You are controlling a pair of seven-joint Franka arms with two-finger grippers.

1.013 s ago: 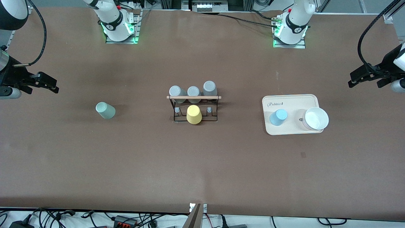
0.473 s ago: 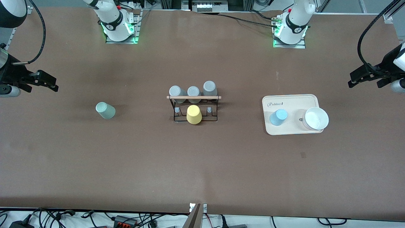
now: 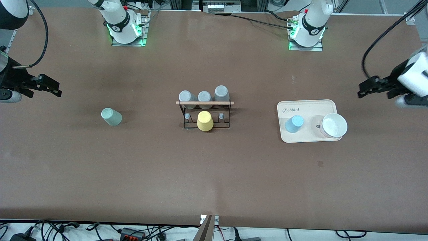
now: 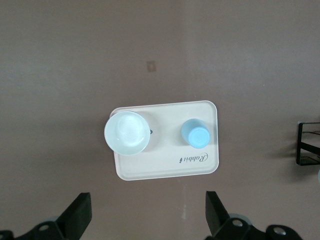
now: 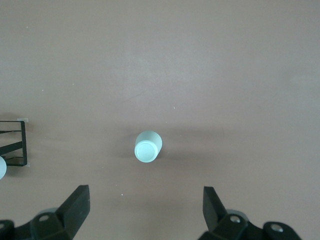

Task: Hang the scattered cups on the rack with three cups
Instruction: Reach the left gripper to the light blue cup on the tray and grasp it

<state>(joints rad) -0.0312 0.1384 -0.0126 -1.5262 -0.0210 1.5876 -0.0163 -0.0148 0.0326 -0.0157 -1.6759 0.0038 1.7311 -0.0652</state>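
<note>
A brown counter (image 3: 214, 174) is seen, with cables along its edges. At its middle a black wire rack (image 3: 205, 113) with a wooden bar is set; three grey cups (image 3: 204, 96) are hung upside down on its pegs farther from the front camera, and a yellow cup (image 3: 205, 121) on a nearer peg. Toward the left arm's end, a cream tray (image 3: 309, 137) is laid, holding the light blue cup (image 3: 294, 124), upside down, and a white bowl (image 3: 333, 125). The sage green cup (image 3: 111, 116) is placed upside down on the bare counter toward the right arm's end. The left pincer (image 4: 147, 220) is held released and empty, over the counter beside the tray. The right pincer (image 5: 145, 212) is likewise spread wide, empty, over the counter near the green cup.
</note>
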